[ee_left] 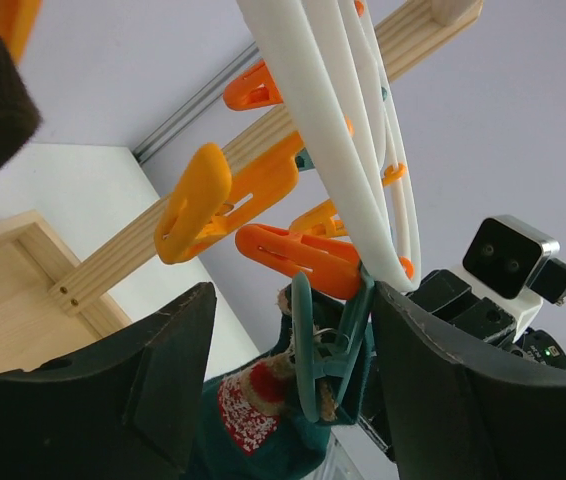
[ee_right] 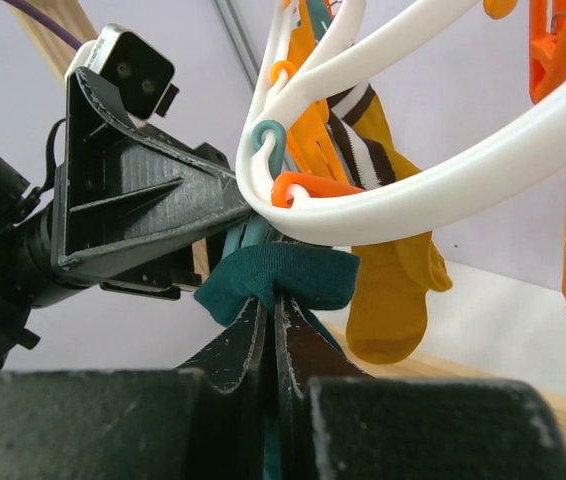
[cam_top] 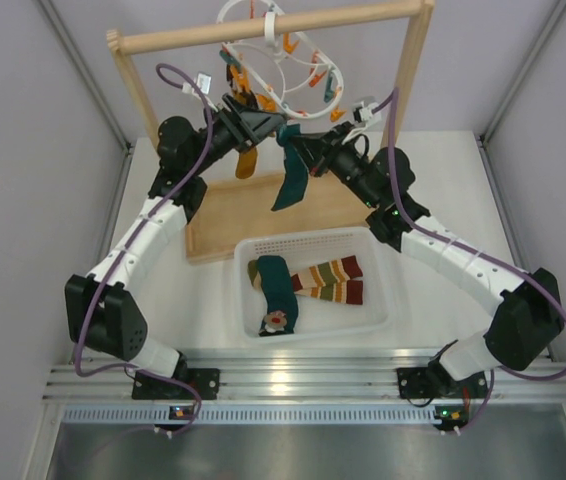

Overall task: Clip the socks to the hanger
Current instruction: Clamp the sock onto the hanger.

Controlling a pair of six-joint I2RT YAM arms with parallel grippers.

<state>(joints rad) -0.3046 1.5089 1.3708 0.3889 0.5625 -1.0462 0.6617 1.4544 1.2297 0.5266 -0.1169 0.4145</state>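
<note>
R gripper (ee_right: 275,305): fingers pressed together, pinching teal sock (ee_right: 273,272) at its folded edge, just under hanger (ee_right: 443,180). L gripper (ee_left: 293,298): fingers spread, teal clip (ee_left: 315,372) between them, clip touching sock's top. Mustard sock (ee_right: 388,300) hangs alongside. Hanger hooked on wooden rail (cam_top: 263,30). Below: white basket (cam_top: 388,300) w/ 2nd teal sock (cam_top: 281,290), striped socks (cam_top: 331,278).

No text, label, brand or number can be read in any view. The teal sock (ee_left: 253,420), at the lower middle of the left wrist view, bears a red patch with small white marks. They are too blurred to tell whether they are letters.
</note>
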